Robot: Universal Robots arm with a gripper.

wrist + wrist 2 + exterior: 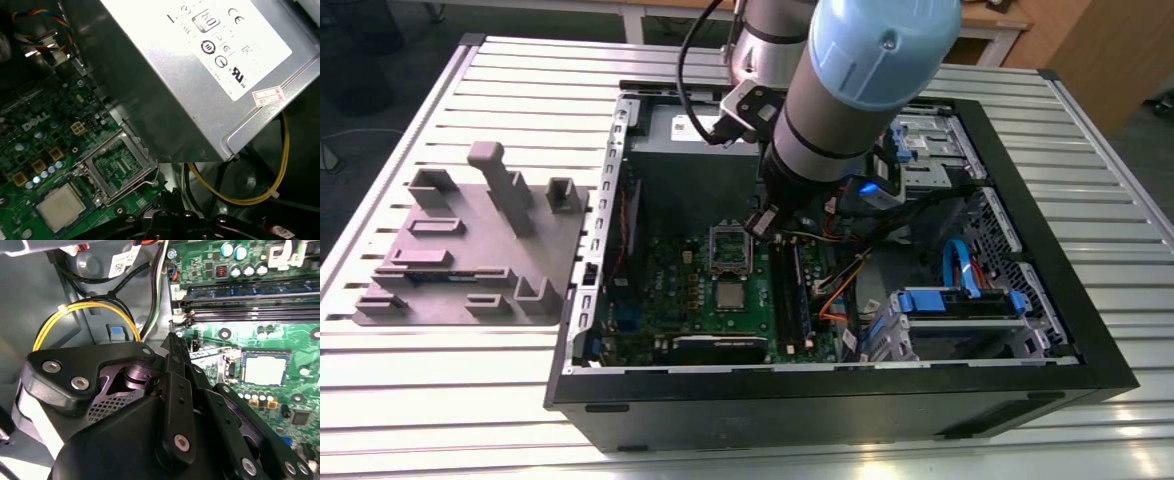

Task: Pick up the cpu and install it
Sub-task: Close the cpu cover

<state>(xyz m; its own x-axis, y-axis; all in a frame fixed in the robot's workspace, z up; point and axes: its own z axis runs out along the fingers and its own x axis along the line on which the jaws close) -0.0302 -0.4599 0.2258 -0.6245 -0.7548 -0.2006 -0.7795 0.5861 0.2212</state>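
Cpu (60, 206), a small flat silvery-grey square, on the green board; black jointed gripper (171, 340) apart from it

From my console the cpu reads as a matt metal top with a thin pale rim. It lies level on the glossy green circuit board (295, 347), inside a dark square surround. Just beside it a thin bright metal frame (100, 150) stands tilted open, with a bent wire lever at its edge.

The gripper is hard-edged, its plates pinned with round silver screw heads. It hangs inside the black sheet-metal computer case (854, 415), near the cpu but not touching it. The gripper is fully shut, with nothing in it.

Close by sits a tall brushed grey metal box (165, 85) with a white label, and a smooth yellow cable (283, 150) loops just beside that box. Long black memory slots (250, 316) run across the board near the cpu.

The case rests on a ribbed aluminium table (440, 400). A matt grey moulded plastic tray (467, 250) lies at the exterior view's left.
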